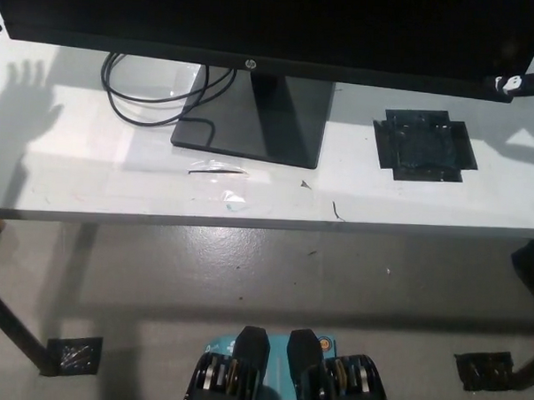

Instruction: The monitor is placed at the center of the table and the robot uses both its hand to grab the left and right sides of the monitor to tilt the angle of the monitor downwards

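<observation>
**Monitor tilt: hands at screen edges, contact unconfirmed**

Risk first. I judge the main hazard to be uneven force at the two sides: if one side is pushed harder, the wide black flat-panel monitor could twist on its stand instead of tilting, or the black rectangular base plate could skid on the white tabletop. The looped black cable lies beside the base at upper left of centre and could snag or drag if the base shifts. A poor hold on the thin bezel could also slip off the edge.

Right robot hand: only a small dark part with a white tip shows at the upper right of the frame, at the monitor's lower right corner. I cannot tell whether its fingers are spread, pressed together or pinching the bezel.

Left robot hand: only a small dark tip shows at the left edge of the frame. A spread-finger shadow falls on the tabletop at upper left.

The monitor spans the top of the frame, screen dark, a small logo on the lower bezel, and its neck drops to the base near the tabletop's centre. A square patch of black tape lies at right, well apart from the base.
</observation>
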You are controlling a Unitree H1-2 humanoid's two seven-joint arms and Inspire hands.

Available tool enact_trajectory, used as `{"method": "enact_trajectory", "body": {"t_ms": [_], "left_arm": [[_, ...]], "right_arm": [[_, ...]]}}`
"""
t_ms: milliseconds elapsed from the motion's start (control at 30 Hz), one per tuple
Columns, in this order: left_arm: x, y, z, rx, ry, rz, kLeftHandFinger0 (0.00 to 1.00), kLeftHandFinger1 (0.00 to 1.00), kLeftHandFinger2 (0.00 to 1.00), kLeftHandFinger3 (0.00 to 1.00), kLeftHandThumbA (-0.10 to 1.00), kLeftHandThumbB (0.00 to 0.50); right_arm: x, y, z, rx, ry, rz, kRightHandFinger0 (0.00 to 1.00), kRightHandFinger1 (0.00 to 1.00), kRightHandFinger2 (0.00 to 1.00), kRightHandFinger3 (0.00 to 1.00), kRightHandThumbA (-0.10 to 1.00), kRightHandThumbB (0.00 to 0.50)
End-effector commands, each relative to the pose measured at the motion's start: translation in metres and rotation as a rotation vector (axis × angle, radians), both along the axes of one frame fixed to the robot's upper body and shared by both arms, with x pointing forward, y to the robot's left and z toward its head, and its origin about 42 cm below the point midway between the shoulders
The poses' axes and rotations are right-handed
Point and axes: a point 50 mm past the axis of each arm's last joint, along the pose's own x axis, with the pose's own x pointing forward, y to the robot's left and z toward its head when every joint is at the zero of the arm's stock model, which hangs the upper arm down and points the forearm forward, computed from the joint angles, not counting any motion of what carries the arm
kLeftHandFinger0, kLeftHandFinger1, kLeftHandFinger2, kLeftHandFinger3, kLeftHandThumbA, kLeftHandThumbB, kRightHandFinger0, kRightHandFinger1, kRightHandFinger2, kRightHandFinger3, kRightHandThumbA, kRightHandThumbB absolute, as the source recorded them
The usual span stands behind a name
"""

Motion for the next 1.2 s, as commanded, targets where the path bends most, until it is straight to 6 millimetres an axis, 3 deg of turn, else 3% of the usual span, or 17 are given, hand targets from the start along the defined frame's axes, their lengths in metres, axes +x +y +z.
{"method": "enact_trajectory", "body": {"t_ms": [0, 167, 200, 267, 400, 467, 833, 900, 933, 1033, 1067, 1100, 1167], "left_arm": [[0.028, -0.08, 0.077, 0.443, -0.252, -0.142, 1.0, 1.0, 1.0, 1.0, 0.86, 0.456], [0.028, -0.079, 0.076, 0.432, -0.257, -0.143, 1.0, 1.0, 1.0, 1.0, 0.84, 0.46], [0.025, -0.066, 0.067, 0.407, -0.237, -0.111, 1.0, 1.0, 1.0, 1.0, 0.89, 0.444], [0.023, -0.058, 0.064, 0.389, -0.222, -0.108, 1.0, 1.0, 1.0, 1.0, 0.88, 0.437], [0.022, -0.055, 0.062, 0.391, -0.218, -0.1, 1.0, 1.0, 1.0, 1.0, 0.85, 0.438], [0.015, -0.034, 0.053, 0.424, -0.233, -0.083, 1.0, 1.0, 1.0, 1.0, 0.82, 0.474], [0.019, -0.045, 0.052, 0.454, -0.25, -0.075, 1.0, 1.0, 1.0, 1.0, 0.81, 0.467], [0.023, -0.059, 0.048, 0.41, -0.248, -0.101, 1.0, 1.0, 1.0, 1.0, 0.87, 0.457], [0.023, -0.062, 0.045, 0.331, -0.239, -0.116, 1.0, 1.0, 1.0, 1.0, 0.83, 0.45], [0.023, -0.062, 0.045, 0.332, -0.24, -0.116, 1.0, 1.0, 1.0, 1.0, 0.83, 0.451], [0.022, -0.064, 0.028, 0.091, -0.184, -0.147, 1.0, 1.0, 1.0, 1.0, 0.81, 0.399], [0.021, -0.065, 0.022, -0.009, -0.164, -0.166, 1.0, 1.0, 1.0, 1.0, 0.8, 0.391], [0.02, -0.065, 0.022, -0.012, -0.164, -0.166, 1.0, 1.0, 1.0, 1.0, 0.79, 0.39]], "right_arm": [[0.016, 0.072, 0.114, -0.796, -0.962, -0.013, 1.0, 1.0, 1.0, 1.0, 0.64, 0.5], [0.016, 0.072, 0.112, -0.802, -0.974, -0.014, 1.0, 1.0, 1.0, 1.0, 0.65, 0.5], [0.015, 0.07, 0.098, -0.7, -0.954, -0.018, 1.0, 1.0, 1.0, 1.0, 0.63, 0.5], [0.014, 0.066, 0.091, -0.672, -0.944, -0.014, 1.0, 1.0, 1.0, 1.0, 0.65, 0.5], [0.013, 0.063, 0.088, -0.669, -0.954, -0.005, 1.0, 1.0, 1.0, 1.0, 0.65, 0.5], [0.012, 0.052, 0.077, -0.72, -0.903, -0.009, 1.0, 1.0, 1.0, 1.0, 0.67, 0.5], [0.015, 0.067, 0.09, -0.908, -0.967, -0.024, 1.0, 1.0, 1.0, 1.0, 0.72, 0.5], [0.014, 0.073, 0.087, -0.801, -1.005, -0.026, 1.0, 1.0, 1.0, 1.0, 0.72, 0.5], [0.013, 0.072, 0.08, -0.635, -0.991, -0.023, 1.0, 1.0, 1.0, 1.0, 0.67, 0.5], [0.013, 0.072, 0.08, -0.636, -0.995, -0.023, 1.0, 1.0, 1.0, 1.0, 0.67, 0.5], [0.009, 0.066, 0.06, -0.27, -0.898, -0.003, 1.0, 1.0, 1.0, 1.0, 0.71, 0.5], [0.007, 0.062, 0.055, -0.118, -0.873, 0.012, 1.0, 1.0, 1.0, 1.0, 0.72, 0.5], [0.006, 0.062, 0.055, -0.116, -0.875, 0.012, 1.0, 1.0, 1.0, 1.0, 0.72, 0.5]]}}
